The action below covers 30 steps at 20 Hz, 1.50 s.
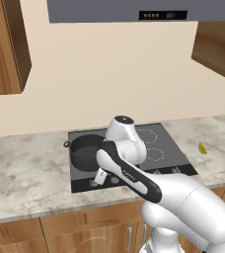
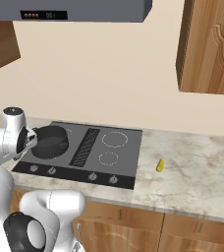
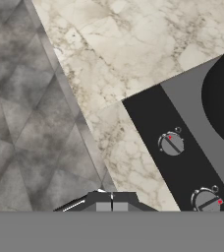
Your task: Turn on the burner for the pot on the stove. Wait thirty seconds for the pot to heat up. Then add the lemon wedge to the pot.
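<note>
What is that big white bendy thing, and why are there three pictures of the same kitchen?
The white bendy thing is a robot arm. Two pictures come from cameras riding behind it, one on its left and one on its right, so you see one kitchen from two sides. The third comes from a camera on the arm's hand, looking down past its gripper.

On the marble counter sits a flat dark stove with a row of small round knobs along its front. A dark grey pot stands on the stove's left side. A tiny yellow lemon wedge lies on the counter to the right of the stove.

The jaws are shut and hold nothing. The hand hovers near the knobs at the front left of the stove.
</note>
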Available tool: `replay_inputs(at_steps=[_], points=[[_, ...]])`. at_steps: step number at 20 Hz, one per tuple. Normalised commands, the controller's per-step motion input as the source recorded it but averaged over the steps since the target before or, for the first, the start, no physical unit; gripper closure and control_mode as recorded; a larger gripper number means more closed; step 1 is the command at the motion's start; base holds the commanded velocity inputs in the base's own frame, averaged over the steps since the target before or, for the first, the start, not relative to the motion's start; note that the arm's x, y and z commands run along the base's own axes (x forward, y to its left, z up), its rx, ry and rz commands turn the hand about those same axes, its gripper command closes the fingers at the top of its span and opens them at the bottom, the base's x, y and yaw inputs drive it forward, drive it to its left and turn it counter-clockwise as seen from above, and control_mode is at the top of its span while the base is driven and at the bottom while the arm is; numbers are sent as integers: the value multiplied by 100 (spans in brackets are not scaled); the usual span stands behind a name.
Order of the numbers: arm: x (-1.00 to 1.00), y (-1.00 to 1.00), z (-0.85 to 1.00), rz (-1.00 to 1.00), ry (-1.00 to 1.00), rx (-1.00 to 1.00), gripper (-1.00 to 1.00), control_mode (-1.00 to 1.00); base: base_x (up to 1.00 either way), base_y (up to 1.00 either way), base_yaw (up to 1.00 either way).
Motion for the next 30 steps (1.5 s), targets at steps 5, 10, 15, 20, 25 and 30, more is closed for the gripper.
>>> replay_inputs(at_steps=[5, 10, 15, 20, 25, 30], points=[[0, 0, 0, 0, 0, 0, 100, -100, 0, 0, 0], [0, 0, 0, 0, 0, 0, 100, -100, 0, 0, 0], [0, 0, 0, 0, 0, 0, 100, -100, 0, 0, 0], [0, 0, 0, 0, 0, 0, 100, -100, 0, 0, 0], [0, 0, 0, 0, 0, 0, 100, -100, 0, 0, 0], [0, 0, 0, 0, 0, 0, 100, -100, 0, 0, 0]])
